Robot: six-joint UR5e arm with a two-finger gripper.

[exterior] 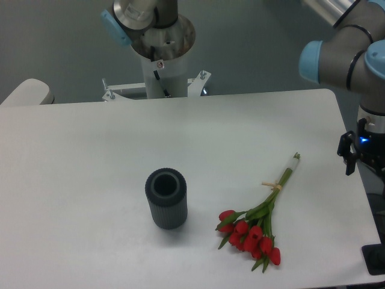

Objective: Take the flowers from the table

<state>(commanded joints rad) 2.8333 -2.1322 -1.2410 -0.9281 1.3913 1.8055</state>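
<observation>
The flowers (260,226) lie flat on the white table (90,156) at the front right. They are a small bunch of red tulips, heads toward the front edge, green stems pointing back right, with a tan band around the stems. My gripper (364,162) hangs at the table's right edge, right of the stem ends and well apart from them. It holds nothing. Only one dark finger (348,158) shows clearly; the rest is cut off by the frame edge.
A dark grey ribbed cylinder vase (166,198) stands upright left of the flowers. The arm's white base column (162,60) rises behind the table's far edge. A dark object (376,259) sits on the table's front right corner.
</observation>
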